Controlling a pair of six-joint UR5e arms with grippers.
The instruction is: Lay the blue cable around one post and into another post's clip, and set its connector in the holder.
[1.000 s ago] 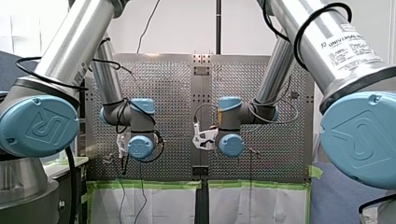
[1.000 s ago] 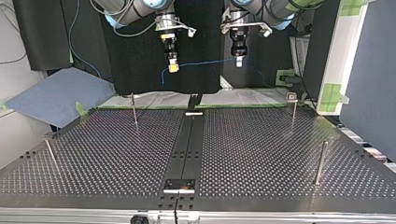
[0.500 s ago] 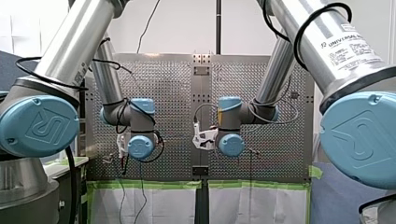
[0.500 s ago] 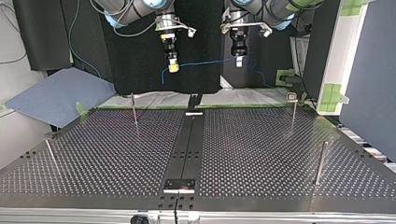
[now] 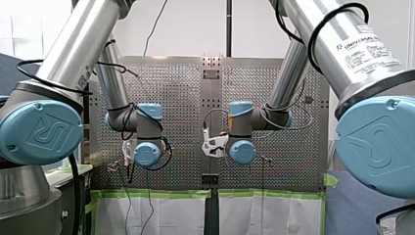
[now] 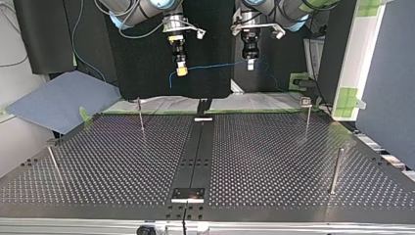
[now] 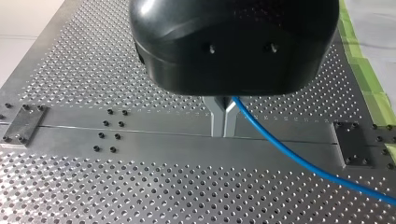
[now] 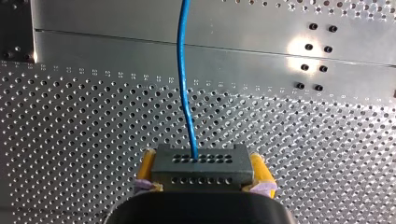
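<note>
Posts (image 6: 140,113) stand upright on the table (image 6: 274,161), lower half of the top view, well apart from the blue cable (image 6: 215,65) strung at upper centre. My right gripper (image 8: 201,170) clamps the connector (image 8: 198,161) between yellow pads; the cable runs on to my left gripper (image 7: 223,130), whose metal fingers pinch it. "UNIVERSAL" marks my right arm (image 5: 352,54), upper right of the front view.

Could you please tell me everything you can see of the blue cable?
The blue cable is thin, smooth and looks flexible. One end enters a dark grey connector with rows of small holes, which is clamped between the yellow pads of my right gripper. From there the cable hangs in the air above the table and runs across to my left gripper, whose metal fingers look shut on it. Beyond them it trails away in a loose curve.
</note>
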